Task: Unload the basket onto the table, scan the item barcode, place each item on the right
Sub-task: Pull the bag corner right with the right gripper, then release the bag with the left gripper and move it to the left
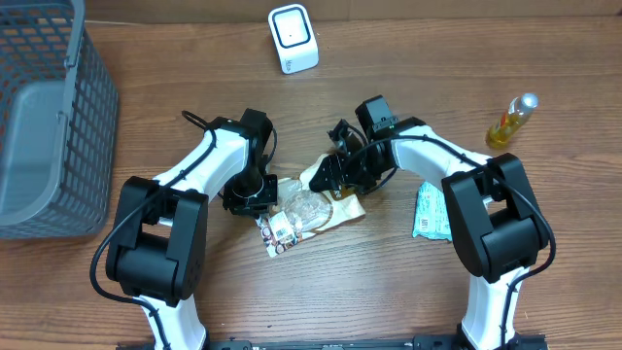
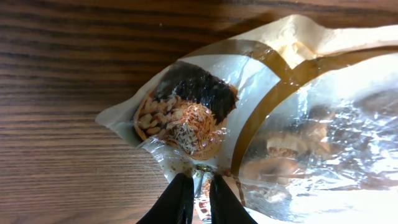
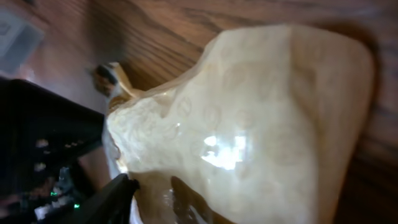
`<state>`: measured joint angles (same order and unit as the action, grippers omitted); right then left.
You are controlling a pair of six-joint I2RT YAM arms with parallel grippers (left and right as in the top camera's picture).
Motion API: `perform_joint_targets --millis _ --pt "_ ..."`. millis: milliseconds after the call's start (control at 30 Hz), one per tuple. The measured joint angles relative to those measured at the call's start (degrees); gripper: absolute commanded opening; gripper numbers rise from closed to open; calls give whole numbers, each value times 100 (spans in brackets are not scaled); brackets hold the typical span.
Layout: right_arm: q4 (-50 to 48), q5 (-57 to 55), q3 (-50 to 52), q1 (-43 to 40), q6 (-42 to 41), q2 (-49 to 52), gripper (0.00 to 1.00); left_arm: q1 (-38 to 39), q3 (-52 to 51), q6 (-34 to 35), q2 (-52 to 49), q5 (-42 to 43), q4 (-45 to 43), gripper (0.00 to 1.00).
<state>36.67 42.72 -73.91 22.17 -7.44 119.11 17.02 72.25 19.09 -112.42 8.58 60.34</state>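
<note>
Snack bag (image 1: 316,206) at middle of bench (image 1: 389,292), left claw (image 2: 199,182) pinched narrow on its clear edge, food picture (image 2: 183,115) visible from left wrist, right claw (image 1: 332,173) at far corner, opening unclear, label (image 1: 280,233) unreadable

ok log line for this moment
left hand: shut on edge of clear and cream plastic snack bag | right hand: at bag's far end, grip unclear | white box scanner: apart from bag
</note>
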Motion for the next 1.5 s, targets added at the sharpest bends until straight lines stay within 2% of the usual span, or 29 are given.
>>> perform_joint_targets --millis 33,133,433,833,867,900,933,1233,1500 --pt "-83 129 61 0 -11 0 52 0 0 0 0 -2 -2 15" --pt "-164 435 136 0 -17 2 35 0 -2 0 0 -4 -24 15" --pt "-667 1543 140 -2 -11 4 18 0 -11 0 0 -26 -81 15" --pt "-811 1884 138 -2 -7 4 18 0 -17 0 0 -26 -92 15" --pt "-811 1884 140 -2 -4 4 18 0 -17 0 0 -24 -96 13" --pt "-809 1882 138 -2 -4 4 16 0 -17 2 0 -24 -98 5" --pt "-811 1886 138 -2 -2 4 15 0 -17 0 0 -24 -105 4" --pt "-815 1952 138 0 -26 4 4 -2 0 -2 0 -24 -96 4" --pt "-903 1989 116 0 7 4 4 -164 605 -2 546 -26 -74 5"
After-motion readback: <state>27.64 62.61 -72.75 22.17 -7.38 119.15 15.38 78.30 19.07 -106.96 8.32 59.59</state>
